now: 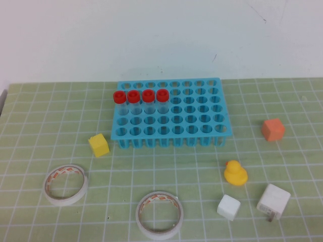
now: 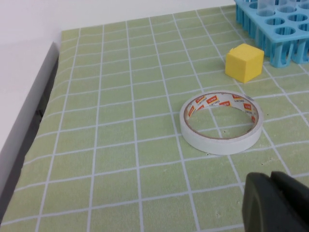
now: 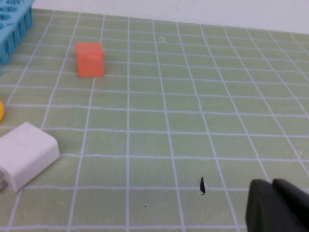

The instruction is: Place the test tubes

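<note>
A blue test tube rack (image 1: pixel 202 131) stands at the middle back of the green grid mat. Several clear tubes with red caps (image 1: pixel 141 96) stand upright in a row in its back left holes. The rack's corner (image 2: pixel 285 34) also shows in the left wrist view. My left gripper (image 2: pixel 271 181) is shut and holds nothing, low over the mat near a tape roll (image 2: pixel 221 122). My right gripper (image 3: pixel 273 186) is also shut and holds nothing, over bare mat off to the right. Neither arm shows in the high view.
A yellow cube (image 1: pixel 99 145) lies left of the rack, an orange cube (image 1: pixel 273 129) to its right. Two tape rolls (image 1: pixel 65 184) (image 1: pixel 159 214) lie in front. A yellow duck (image 1: pixel 235 173), a white cube (image 1: pixel 228 207) and a white charger (image 1: pixel 273 202) sit front right.
</note>
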Robot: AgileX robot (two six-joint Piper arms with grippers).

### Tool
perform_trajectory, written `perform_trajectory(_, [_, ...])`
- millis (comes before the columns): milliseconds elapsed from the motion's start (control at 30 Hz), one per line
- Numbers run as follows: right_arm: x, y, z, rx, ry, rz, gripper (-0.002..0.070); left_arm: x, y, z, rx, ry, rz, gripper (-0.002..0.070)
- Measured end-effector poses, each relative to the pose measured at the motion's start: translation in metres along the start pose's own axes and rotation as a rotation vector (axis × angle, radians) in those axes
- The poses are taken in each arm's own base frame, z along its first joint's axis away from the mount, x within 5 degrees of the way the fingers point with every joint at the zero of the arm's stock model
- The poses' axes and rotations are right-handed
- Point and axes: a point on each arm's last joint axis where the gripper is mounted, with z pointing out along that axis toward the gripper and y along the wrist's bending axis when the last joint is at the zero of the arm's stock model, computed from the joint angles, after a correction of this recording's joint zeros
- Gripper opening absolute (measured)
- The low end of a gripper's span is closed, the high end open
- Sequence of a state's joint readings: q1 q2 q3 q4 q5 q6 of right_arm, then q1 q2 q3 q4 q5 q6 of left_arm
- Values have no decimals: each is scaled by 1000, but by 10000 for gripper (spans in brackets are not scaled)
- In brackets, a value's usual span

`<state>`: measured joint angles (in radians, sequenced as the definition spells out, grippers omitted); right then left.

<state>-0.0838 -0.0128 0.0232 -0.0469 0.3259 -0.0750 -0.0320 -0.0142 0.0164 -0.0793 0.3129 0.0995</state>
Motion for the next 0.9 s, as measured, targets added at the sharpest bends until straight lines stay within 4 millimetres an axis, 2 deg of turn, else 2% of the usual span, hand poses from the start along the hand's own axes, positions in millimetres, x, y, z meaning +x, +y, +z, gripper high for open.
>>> perform_trajectory(900, [0,0,0,9,4,44,-1,0,0,0,0,0,-5,-1])
